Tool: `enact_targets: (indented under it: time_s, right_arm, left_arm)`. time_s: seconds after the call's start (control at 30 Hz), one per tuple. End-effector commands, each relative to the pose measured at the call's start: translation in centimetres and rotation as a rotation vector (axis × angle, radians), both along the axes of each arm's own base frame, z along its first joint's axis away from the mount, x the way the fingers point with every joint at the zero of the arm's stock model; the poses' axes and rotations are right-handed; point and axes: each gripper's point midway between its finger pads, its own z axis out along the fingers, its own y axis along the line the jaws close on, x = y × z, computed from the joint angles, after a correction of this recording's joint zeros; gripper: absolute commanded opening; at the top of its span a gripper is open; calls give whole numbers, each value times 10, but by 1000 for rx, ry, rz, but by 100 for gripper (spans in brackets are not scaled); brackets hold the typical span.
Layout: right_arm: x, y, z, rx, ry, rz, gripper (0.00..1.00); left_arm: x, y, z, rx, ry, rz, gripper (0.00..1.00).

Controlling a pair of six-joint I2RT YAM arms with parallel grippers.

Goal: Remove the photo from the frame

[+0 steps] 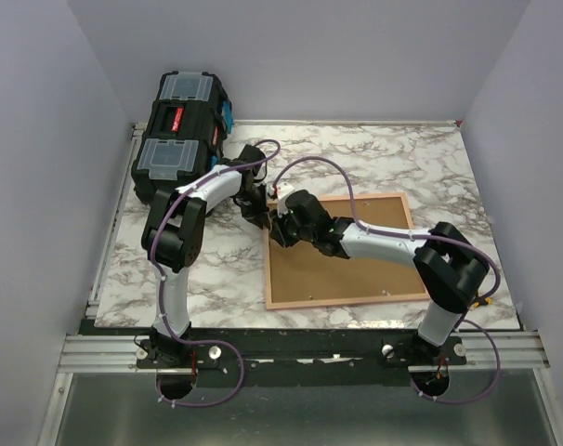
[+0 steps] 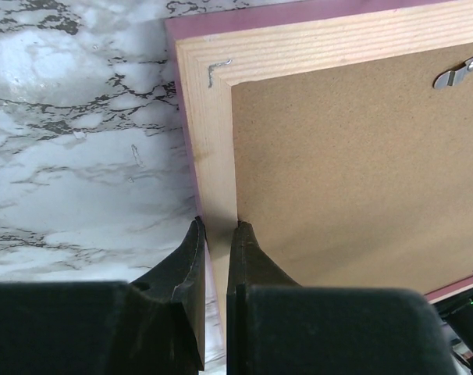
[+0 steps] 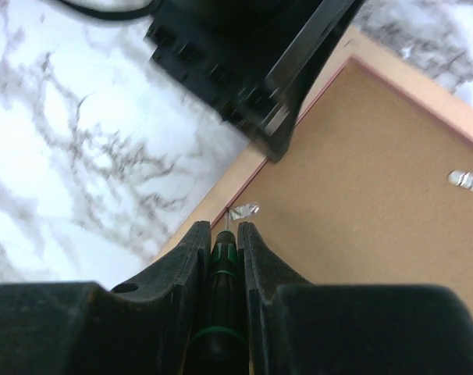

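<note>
right gripper [image 3: 223,226]: jaws clamped on screwdriver [image 3: 223,262], shaft in line with the jaws
key relation: retaining tab [image 3: 243,209] just ahead of the right jaws, screwdriver tip at it
left gripper [image 2: 218,228]: jaws nearly together astride a frame [image 2: 209,117] rail; actual grip cannot be told
frame: laid back-up on surface [image 2: 80,156], long axis running off to the right of the left jaws
photo: not seen, judged to be under backing board [image 2: 338,172]
pose: both wrists pitched down at one frame corner

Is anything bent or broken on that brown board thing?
Not that I can see. On the brown back of the frame, the small metal clip by the corner looks undamaged. The shiny tab at the tip of the screwdriver in the right pincer shows no damage. Nothing looks spilled or broken.
</note>
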Motion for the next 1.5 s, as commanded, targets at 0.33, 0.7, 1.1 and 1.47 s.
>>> enact_targets:
  time_s: [0.33, 0.7, 1.1, 1.47]
  right_arm:
    - [-44, -32, -3, -70, 80, -84, 1]
    - [-17, -34, 42, 118, 55, -253, 1]
    - [27, -16, 33, 164, 67, -278, 1]
    - [39, 1, 18, 154, 84, -257, 1]
  left_arm:
    - [42, 1, 10, -33, -131, 21, 0]
    - [17, 8, 57, -80, -221, 23, 57]
    - [-80, 23, 41, -153, -188, 12, 56]
    - [-115, -12, 12, -191, -142, -20, 42]
